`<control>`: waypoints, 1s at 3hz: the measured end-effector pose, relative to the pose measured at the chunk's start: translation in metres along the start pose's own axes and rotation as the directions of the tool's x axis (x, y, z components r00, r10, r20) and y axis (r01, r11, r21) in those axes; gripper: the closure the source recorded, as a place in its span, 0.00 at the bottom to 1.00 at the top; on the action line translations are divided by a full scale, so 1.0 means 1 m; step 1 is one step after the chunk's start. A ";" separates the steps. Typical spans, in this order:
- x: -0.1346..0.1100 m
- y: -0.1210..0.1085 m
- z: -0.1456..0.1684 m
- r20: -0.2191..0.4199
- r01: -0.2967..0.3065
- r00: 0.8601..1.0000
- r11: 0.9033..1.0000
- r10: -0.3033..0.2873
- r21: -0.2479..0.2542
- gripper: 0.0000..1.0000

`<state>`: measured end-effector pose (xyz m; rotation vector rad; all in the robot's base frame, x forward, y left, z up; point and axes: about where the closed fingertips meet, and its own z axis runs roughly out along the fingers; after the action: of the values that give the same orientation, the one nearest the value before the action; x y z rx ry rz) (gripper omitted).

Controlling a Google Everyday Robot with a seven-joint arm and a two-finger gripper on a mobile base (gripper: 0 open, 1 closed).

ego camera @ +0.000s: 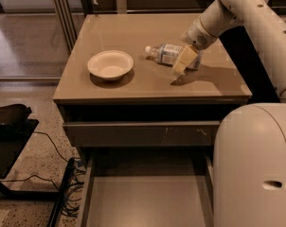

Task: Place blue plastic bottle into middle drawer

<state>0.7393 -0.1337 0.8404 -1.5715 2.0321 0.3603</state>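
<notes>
The blue plastic bottle [164, 54] lies on its side on the taupe cabinet top, white cap pointing left toward the bowl. My gripper [182, 64] hangs from the white arm at the upper right. It is down at the bottle's right end, in front of it and hiding part of it. Whether it touches the bottle I cannot tell. The middle drawer [147, 200] is pulled out at the bottom of the view, with nothing showing on its flat grey floor.
A white round bowl [110, 64] sits on the cabinet top left of the bottle. A slightly open drawer with a scuffed front panel [133, 134] lies above the open drawer. My white body [256, 164] fills the lower right. Black equipment [8, 122] and cables [69, 193] are on the floor at left.
</notes>
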 end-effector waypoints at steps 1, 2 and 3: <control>0.000 0.000 0.000 0.000 0.000 1.000 1.000 0.000 -0.001 0.18; 0.000 0.000 0.000 0.000 0.000 1.000 1.000 0.000 -0.001 0.42; 0.000 0.000 0.001 0.000 0.000 1.000 1.000 0.000 -0.001 0.66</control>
<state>0.7394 -0.1335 0.8400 -1.5717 2.0325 0.3611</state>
